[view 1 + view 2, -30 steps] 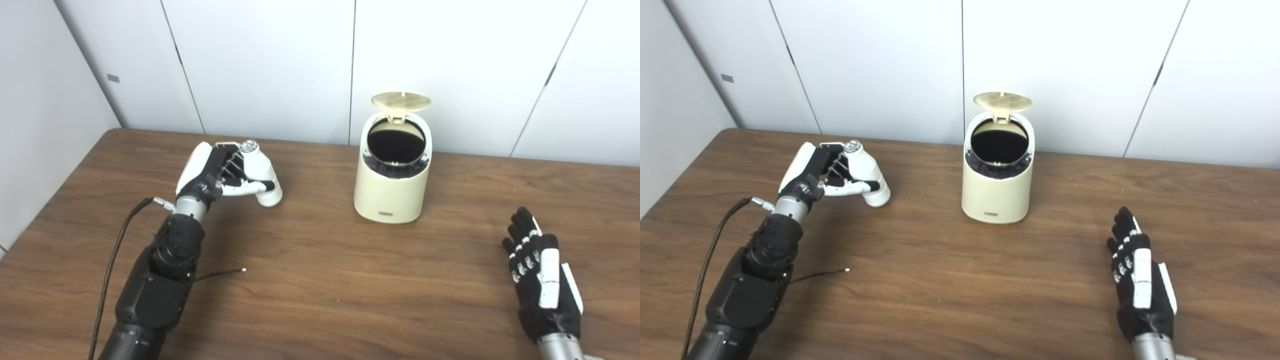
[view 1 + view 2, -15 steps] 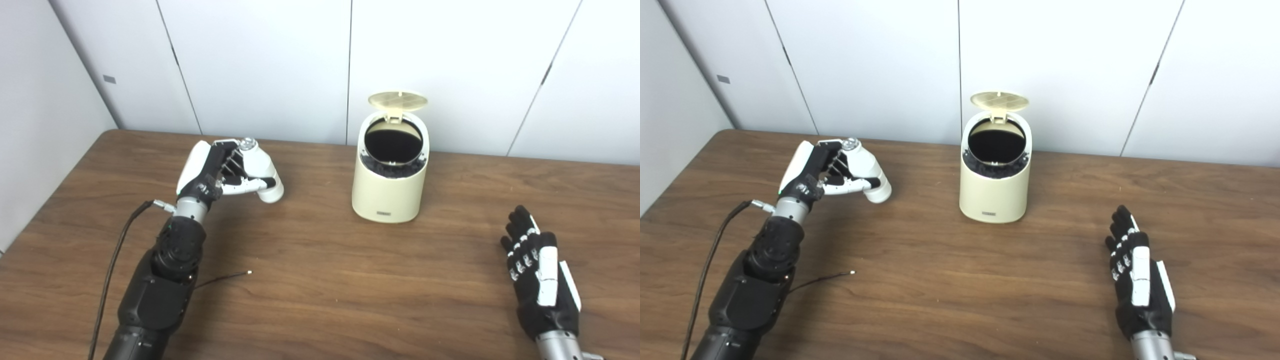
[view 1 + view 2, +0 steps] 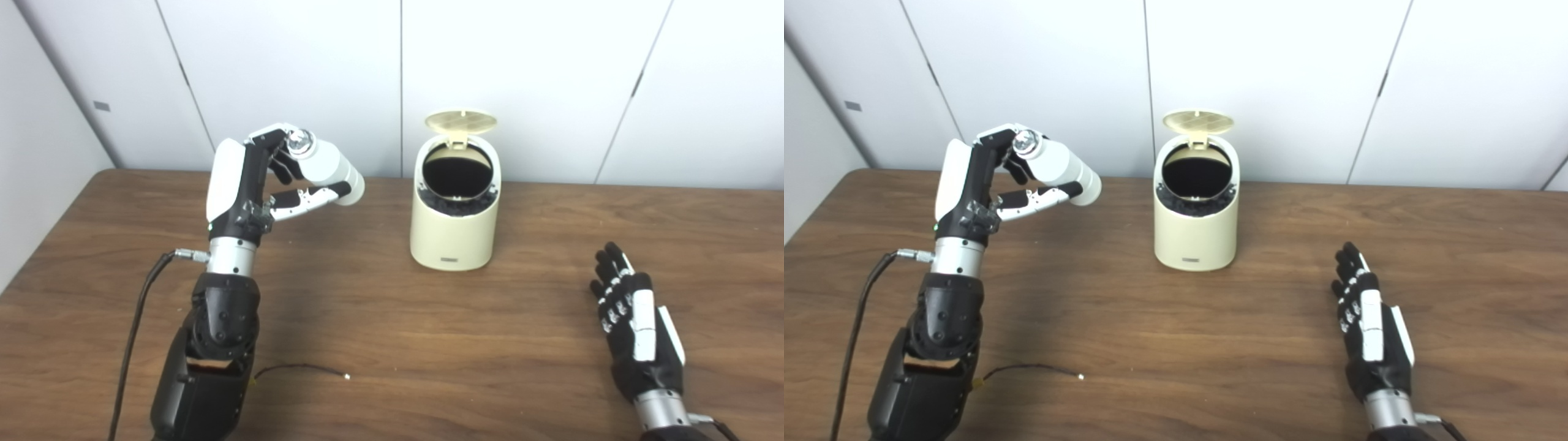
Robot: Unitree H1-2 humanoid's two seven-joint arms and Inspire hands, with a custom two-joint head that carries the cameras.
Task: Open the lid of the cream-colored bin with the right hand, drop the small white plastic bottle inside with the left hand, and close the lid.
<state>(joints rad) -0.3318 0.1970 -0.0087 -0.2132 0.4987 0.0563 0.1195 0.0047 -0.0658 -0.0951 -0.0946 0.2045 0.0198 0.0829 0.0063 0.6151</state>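
— Left hand (image 3: pixel 254 184) is gripping the bottle (image 3: pixel 327 168) above the counter (image 3: pixel 392 343), bottle lying crosswise, base aiming at the bin (image 3: pixel 453 226) to its right.

— And the right hand (image 3: pixel 637 324)?

— Held on edge, fingers together, holding nothing. Lid (image 3: pixel 460 121) is standing open; the bin's mouth is looking dark, contents unclear.

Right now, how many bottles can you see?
1. The bottle is in the left hand, held up above the table, left of the open bin. The bin's inside is dark, so anything in there would be hidden.
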